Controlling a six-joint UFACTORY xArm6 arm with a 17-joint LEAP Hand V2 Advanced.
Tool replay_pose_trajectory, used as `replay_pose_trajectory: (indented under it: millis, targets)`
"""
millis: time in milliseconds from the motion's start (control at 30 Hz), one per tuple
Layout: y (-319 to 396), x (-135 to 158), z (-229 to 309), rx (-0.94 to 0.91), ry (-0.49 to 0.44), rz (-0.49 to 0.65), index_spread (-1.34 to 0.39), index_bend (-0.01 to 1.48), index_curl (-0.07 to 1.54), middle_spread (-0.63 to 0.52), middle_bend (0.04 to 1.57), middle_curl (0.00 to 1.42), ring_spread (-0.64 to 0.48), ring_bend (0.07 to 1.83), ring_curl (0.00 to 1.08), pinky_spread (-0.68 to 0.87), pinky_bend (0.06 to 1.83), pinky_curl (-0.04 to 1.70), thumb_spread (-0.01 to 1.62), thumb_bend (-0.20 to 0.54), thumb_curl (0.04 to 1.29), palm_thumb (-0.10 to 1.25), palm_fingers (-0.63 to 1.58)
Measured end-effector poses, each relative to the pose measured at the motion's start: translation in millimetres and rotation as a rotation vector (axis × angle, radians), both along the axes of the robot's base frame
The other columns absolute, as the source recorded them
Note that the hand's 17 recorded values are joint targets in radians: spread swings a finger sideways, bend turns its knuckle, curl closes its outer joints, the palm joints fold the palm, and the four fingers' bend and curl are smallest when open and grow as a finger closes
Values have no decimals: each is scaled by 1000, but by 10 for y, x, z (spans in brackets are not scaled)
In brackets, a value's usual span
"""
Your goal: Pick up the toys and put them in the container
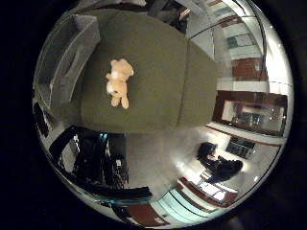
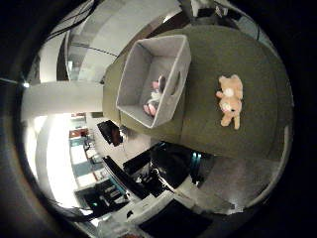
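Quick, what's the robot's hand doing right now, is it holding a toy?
Right hand: cannot be told; its fingers are not in view. The teddy lies alone on the table, so it isn't held.

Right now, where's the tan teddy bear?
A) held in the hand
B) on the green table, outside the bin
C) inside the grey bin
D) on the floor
B: the teddy bear lies on the green table beside the grey bin, apart from it; the bin holds only a pink and grey toy.
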State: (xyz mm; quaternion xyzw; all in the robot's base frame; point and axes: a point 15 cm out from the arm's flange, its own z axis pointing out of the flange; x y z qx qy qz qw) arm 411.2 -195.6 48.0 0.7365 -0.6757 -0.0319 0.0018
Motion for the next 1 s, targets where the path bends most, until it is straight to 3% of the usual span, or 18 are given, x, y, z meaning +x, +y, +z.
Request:
replay_pose_trajectory:
  millis: [167,600,800,1000]
  targets:
    - [-89,14,-447,29,57,-27,-183,165,352,171,247,315,232,376,204,471,615,143,1084,-23,289,437,139]
    - [-213,242,-1437,29,76,-116,-140,156,294,215,218,322,254,356,224,492,661,117,1078,-21,294,453,107]
    - [-303,539,-1703,14,61,-144,-134,159,284,220,222,326,257,357,234,492,684,107,1080,-23,294,467,95]
    - [-269,516,-1897,19,83,-164,-134,158,280,231,224,328,267,358,239,495,710,100,1076,-22,295,477,99]
